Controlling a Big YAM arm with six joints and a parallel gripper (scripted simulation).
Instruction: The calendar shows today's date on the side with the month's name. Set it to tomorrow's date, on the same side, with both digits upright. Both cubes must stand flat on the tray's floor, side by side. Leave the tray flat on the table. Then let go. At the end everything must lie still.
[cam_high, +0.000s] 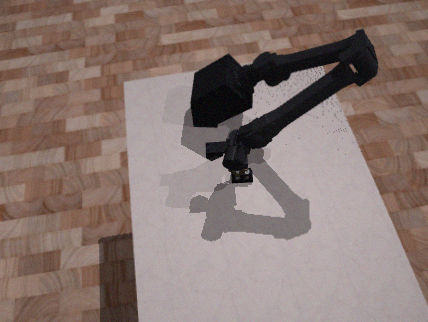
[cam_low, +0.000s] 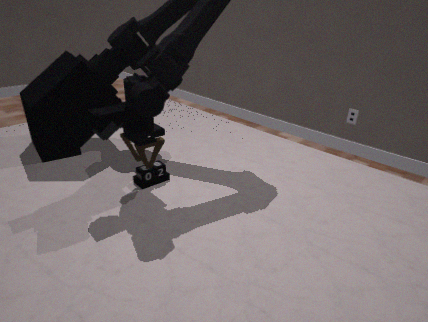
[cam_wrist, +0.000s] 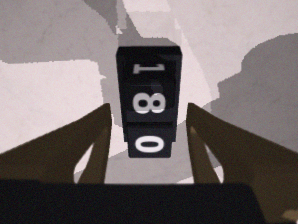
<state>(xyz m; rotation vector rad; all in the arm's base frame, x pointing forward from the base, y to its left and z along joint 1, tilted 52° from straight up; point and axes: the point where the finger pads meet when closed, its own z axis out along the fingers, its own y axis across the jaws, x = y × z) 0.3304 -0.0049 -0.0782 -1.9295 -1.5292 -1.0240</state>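
Observation:
The calendar (cam_high: 242, 176) (cam_low: 151, 176) (cam_wrist: 148, 75) is a small black tray with two black cubes side by side, standing on the white table (cam_high: 310, 250). In the exterior view its side shows the white digits 0 and 2. In the wrist view the cubes' top faces show 8 and 0, and the end face at the picture's top shows 1. No month's name can be read. My gripper (cam_high: 239, 169) (cam_low: 149, 163) (cam_wrist: 148, 112) hangs straight over the calendar. Its brown fingers straddle it, with a gap showing on each side, so it is open and holds nothing.
The arm's black base box (cam_high: 220, 97) (cam_low: 55, 115) stands on the table's far end, just behind the calendar. The table's left edge (cam_high: 131, 200) drops to a wooden floor. A wall with a socket (cam_low: 353, 116) lies beyond the table.

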